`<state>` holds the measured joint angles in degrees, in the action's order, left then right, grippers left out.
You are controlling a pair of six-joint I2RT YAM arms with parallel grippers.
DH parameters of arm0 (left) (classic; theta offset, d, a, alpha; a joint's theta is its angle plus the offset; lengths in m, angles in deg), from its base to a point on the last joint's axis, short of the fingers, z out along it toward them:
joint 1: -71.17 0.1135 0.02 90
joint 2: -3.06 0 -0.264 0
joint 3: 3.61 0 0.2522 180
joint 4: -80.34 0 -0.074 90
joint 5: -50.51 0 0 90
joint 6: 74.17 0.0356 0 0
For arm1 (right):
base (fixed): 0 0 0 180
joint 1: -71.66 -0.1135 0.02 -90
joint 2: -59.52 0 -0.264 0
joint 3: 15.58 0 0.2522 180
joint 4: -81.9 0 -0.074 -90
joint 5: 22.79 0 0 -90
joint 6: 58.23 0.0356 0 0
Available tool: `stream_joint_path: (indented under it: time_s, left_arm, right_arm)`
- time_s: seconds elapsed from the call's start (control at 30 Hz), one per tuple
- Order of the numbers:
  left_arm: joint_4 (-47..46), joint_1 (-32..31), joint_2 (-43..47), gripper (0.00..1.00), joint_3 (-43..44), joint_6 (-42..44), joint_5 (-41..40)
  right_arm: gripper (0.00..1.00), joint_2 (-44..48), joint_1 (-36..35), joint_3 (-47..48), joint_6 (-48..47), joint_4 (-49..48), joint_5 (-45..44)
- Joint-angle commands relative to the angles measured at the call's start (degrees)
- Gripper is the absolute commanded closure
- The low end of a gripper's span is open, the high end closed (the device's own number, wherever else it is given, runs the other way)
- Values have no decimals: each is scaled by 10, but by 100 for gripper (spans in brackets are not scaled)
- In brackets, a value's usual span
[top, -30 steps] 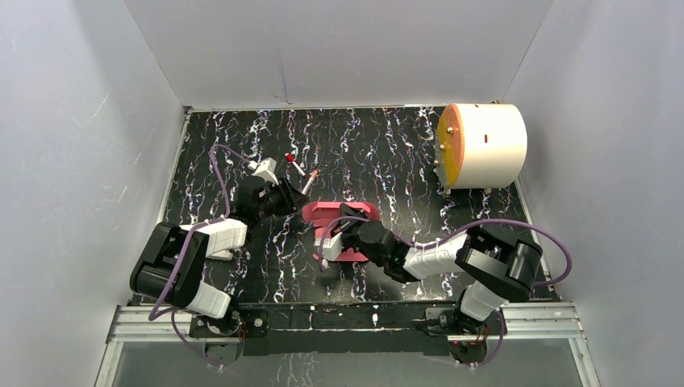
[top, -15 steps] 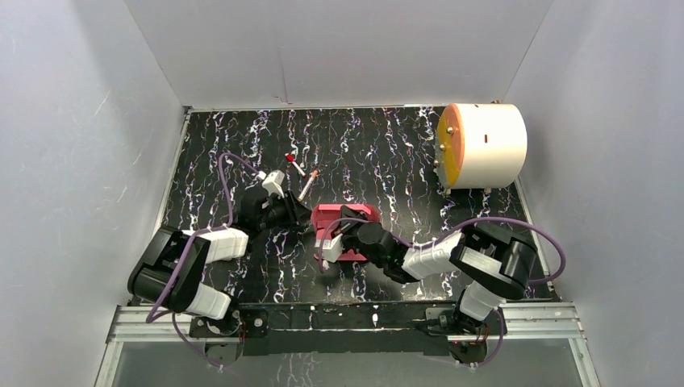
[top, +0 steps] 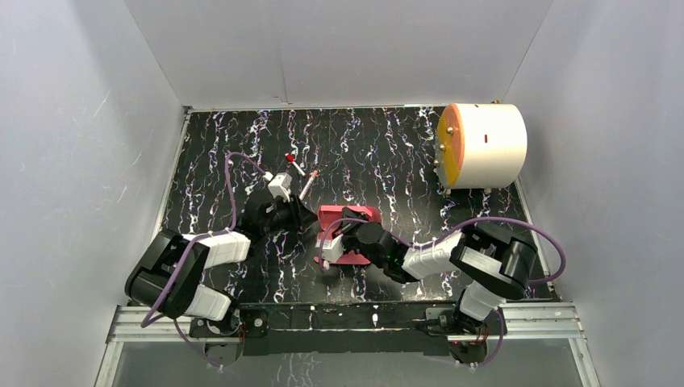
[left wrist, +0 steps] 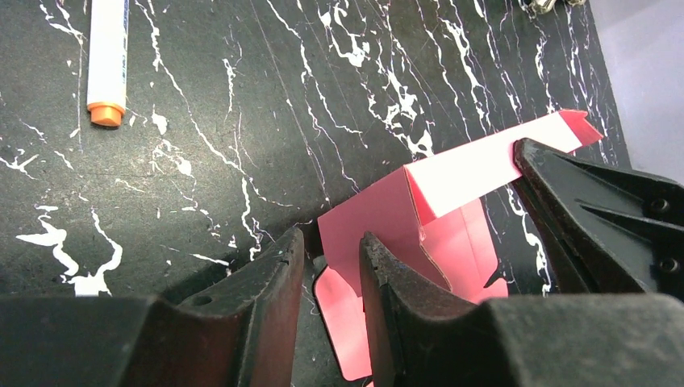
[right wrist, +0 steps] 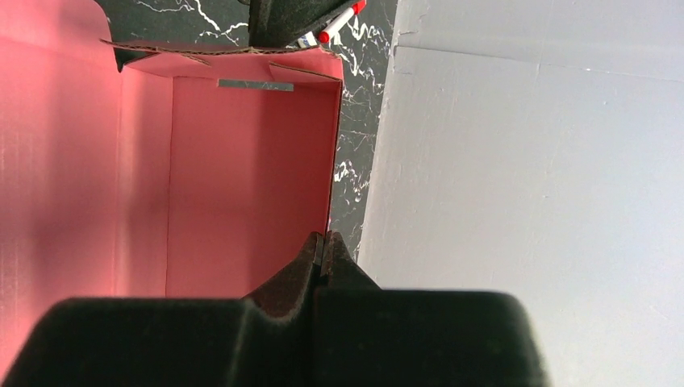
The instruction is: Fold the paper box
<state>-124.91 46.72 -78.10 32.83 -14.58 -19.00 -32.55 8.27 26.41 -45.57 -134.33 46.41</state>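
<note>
**Desk:** What are your hands doing?

**Operator:** My right gripper (right wrist: 323, 242) is pinching one upright wall of the paper box (right wrist: 242, 177), pads closed on the card's edge. My left gripper (left wrist: 329, 240) is standing narrow with a gap showing. Its fingers (left wrist: 266, 298) are sitting astride the box's corner on the side away from the white cylinder (top: 492, 145).

**Desk:** What's changing since a second ago?

**Operator:** The left arm is coming in from beside the pens (top: 309, 184), jaws narrowing. The box is looking squarer, no longer splayed.

**Desk:** Where's the box?

**Operator:** It's sitting on the table (top: 387, 153), well left of the cylinder and nearer my bases. Its open inside is showing pink walls and a grey slit.
</note>
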Motion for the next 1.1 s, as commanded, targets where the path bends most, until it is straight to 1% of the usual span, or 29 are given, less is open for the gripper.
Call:
stream_joint_path:
  time_s: [0.0,0.33,0.7,0.8,1.0,1.07]
  left_arm:
    - [-38,-13,22,70,-15,35,-4]
    - [-100,-22,53,70,-62,53,-10]
    - [-119,-25,53,72,-71,115,13]
    - [-122,-27,51,72,-70,126,23]
    - [-128,-40,25,72,-61,163,42]
    - [-132,-44,17,72,-60,168,36]
  right_arm:
    - [100,6,-7,-12,0,-6,1]
    - [100,-18,-42,-35,-47,-61,-48]
    - [100,-19,-48,-37,-49,-49,-59]
    - [100,-19,-48,-30,-42,-32,-57]
    - [100,-11,-49,-21,-28,-8,-44]
    - [100,-6,-49,-18,-22,7,-40]
